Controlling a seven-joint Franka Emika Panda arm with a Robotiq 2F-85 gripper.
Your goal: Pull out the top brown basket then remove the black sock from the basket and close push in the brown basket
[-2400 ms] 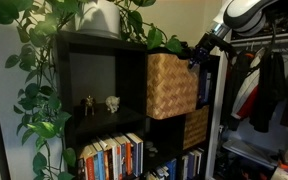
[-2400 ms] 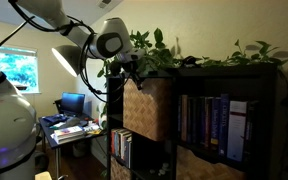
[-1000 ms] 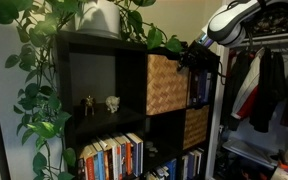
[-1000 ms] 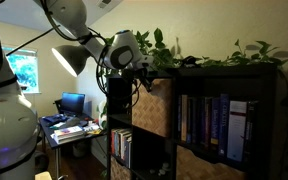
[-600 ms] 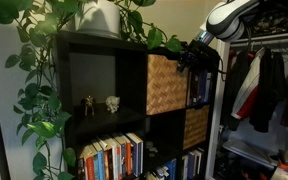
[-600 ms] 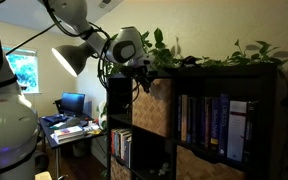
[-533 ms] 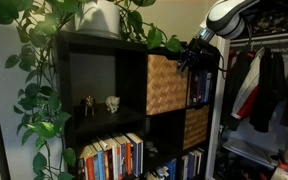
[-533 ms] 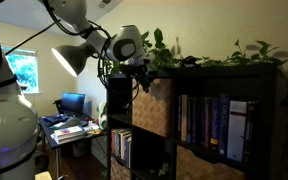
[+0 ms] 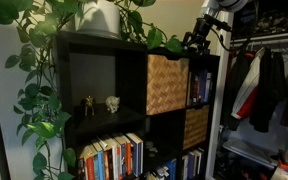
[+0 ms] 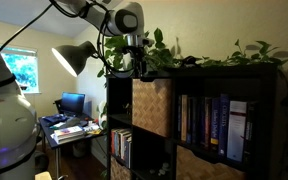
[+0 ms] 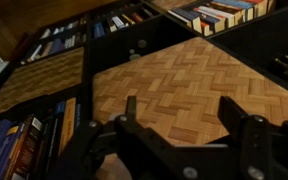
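1. The pincer (image 11: 179, 104) is wide open and holds nothing; the wrist view shows its two fingers (image 11: 130, 112) over a woven surface.
2. In both exterior views it hangs by the top edge of the black shelf (image 9: 104, 70).
3. The top brown basket (image 9: 167, 85) sits pushed into its upper cubby, just below the pincer.
4. Books (image 10: 212, 122) stand in the next cubby.

Dark cube shelf unit (image 9: 102, 42) stood against a pale wall, with a leafy vine (image 9: 39, 110) trailing from its top. Books (image 9: 112, 157) filled a lower cubby. Clothes (image 9: 269, 85) hung beside the unit. An exterior view showed a daylit window (image 10: 24, 72), a lamp (image 10: 72, 58) and a monitor (image 10: 72, 102).
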